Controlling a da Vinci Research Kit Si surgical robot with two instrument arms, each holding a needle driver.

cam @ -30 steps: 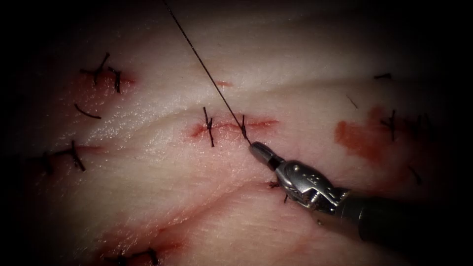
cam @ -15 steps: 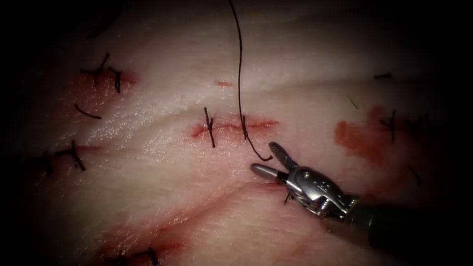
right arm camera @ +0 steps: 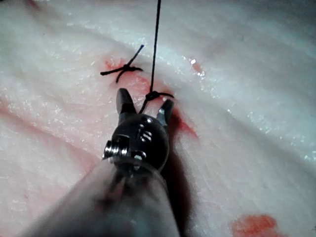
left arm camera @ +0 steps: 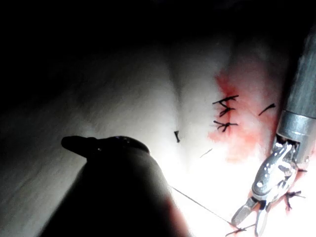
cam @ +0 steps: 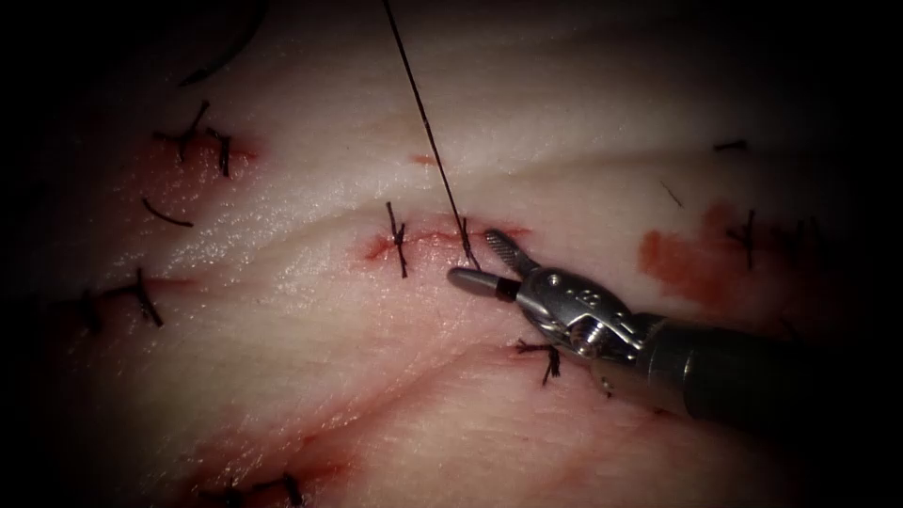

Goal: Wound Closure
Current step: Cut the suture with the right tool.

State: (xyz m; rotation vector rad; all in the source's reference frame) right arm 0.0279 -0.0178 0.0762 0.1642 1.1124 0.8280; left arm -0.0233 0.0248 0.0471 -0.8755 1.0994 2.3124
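- Black thread [cam: 428,132] runs up and left from the knot [cam: 465,246] on the cut [cam: 442,240], stretched in a straight line until it leaves the endoscope view at the top.
- Your right tool [cam: 482,259] comes in from the right and lies low over the tissue [cam: 310,310], with its tip just at the knot.
- Its jaws stand open in a clear V and hold nothing. One jaw points left, just below the cut; the other points up and left, onto the cut's right part.
- The thread's lower end comes down between the two jaws, close to their tips. You cannot tell from above if it touches either of them.
- In the right wrist view you see the same: the right tool [right arm camera: 145,106] is spread, the knot [right arm camera: 153,95] sits between the tips, and the thread [right arm camera: 157,44] rises straight away from it.
- A finished stitch [cam: 399,240] crosses the cut to the left of the knot, well apart from the jaws.
- In the left wrist view the left tool [left arm camera: 116,187] is a dark shape very close to the camera; you cannot tell how its jaws stand or if they hold anything. The thread [left arm camera: 200,205] passes from beside it toward the right tool [left arm camera: 253,217].
- Red fluid [cam: 682,263] stains the tissue to the right of the cut, behind your right tool's wrist.
- A dark curved needle can be made out at the upper left of the endoscope view.
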